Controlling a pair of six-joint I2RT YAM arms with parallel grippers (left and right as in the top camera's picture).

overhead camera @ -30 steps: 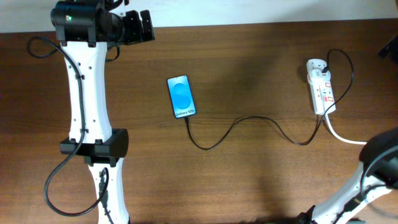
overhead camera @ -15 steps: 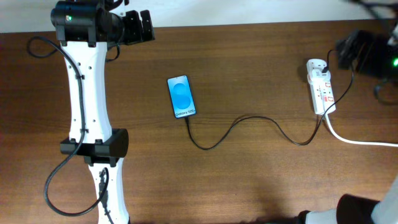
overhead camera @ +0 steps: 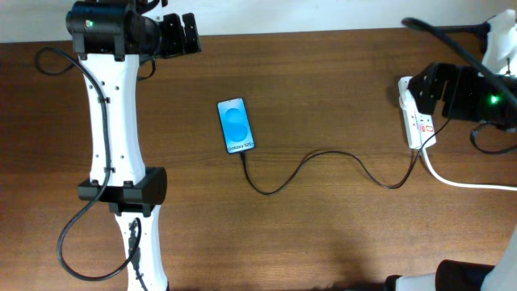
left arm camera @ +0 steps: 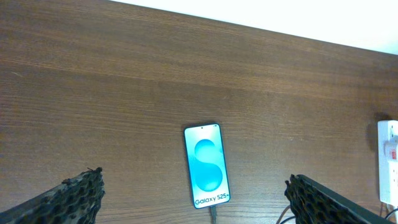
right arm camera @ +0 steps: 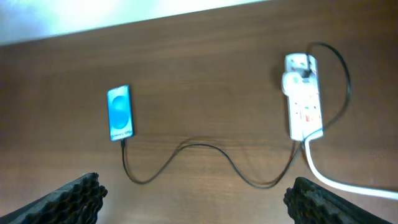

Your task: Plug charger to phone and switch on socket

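The phone (overhead camera: 236,125) lies flat mid-table with its light-blue Galaxy screen up; it also shows in the left wrist view (left arm camera: 207,165) and the right wrist view (right arm camera: 119,113). The charger (overhead camera: 323,153), a thin black cable, meets the phone's bottom edge and snakes right to the socket (overhead camera: 418,129), a white power strip with red switches that also shows in the right wrist view (right arm camera: 305,102). My right gripper (overhead camera: 423,93) hangs open and empty, high over the socket's far end. My left gripper (overhead camera: 184,34) is open and empty at the far left, well away from the phone.
A thick white cord (overhead camera: 460,183) runs from the socket off the right edge. My left arm (overhead camera: 109,121) stretches along the left side with its own black cables looping beside it. The table's far edge meets a white wall.
My right arm has swung in from the right edge and now hangs over the socket. The left arm, phone and charger have not moved.
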